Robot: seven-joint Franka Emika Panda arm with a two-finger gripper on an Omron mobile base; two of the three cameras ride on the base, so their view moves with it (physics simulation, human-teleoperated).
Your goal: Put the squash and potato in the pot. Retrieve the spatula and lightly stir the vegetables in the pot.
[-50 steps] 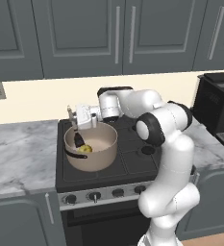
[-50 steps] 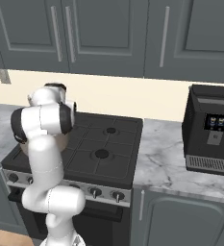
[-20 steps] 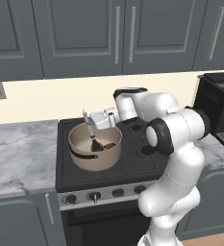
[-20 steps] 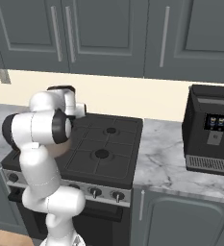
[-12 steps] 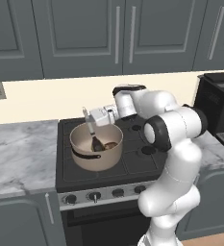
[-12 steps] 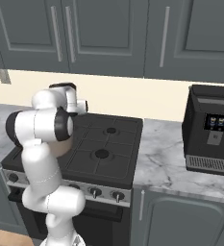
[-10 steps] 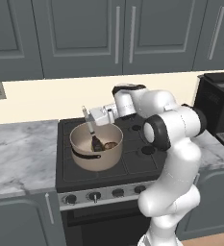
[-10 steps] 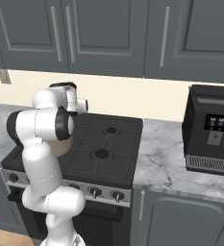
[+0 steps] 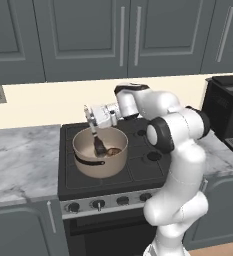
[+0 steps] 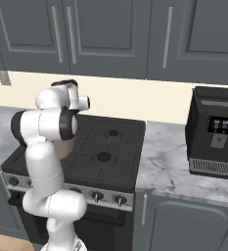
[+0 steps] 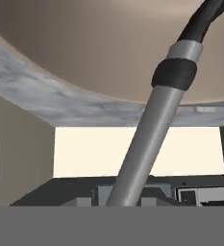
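**A:** Beige-tan, straight-sided and wide: the pot (image 9: 100, 151) stands on the front left burner of the black stove (image 9: 138, 172), near the stove's left edge, its thin dark handle curving along the front wall.

**B:** Where is the robot's hand?

**A:** The gripper (image 9: 91, 118) sits just above the pot's back rim, reached in from the right. The spatula (image 9: 96, 140) runs from it down into the pot, grey handle slanted, dark blade low inside. In the hand view the handle (image 11: 147, 139) rises between the finger tips, but I cannot tell whether the jaws pinch it or have slackened.

**B:** And the vegetables?

**A:** A brownish lump, probably the potato (image 9: 114, 150), lies on the pot floor just right of the blade. The squash I cannot pick out.

**B:** So what does good stirring need here?

**A:** My judgement: small, slow sweeps with the blade kept low and away from the wall, so the pot isn't nudged. A loose hold would let the handle tip against the rim.

**B:** Room to move?

**A:** The stove's right burners are bare and marble counter (image 9: 18, 160) lies left of it. Above, cabinets (image 9: 88, 35) hang well clear. The coffee machine (image 10: 215, 131) stands far off at the counter's right end.
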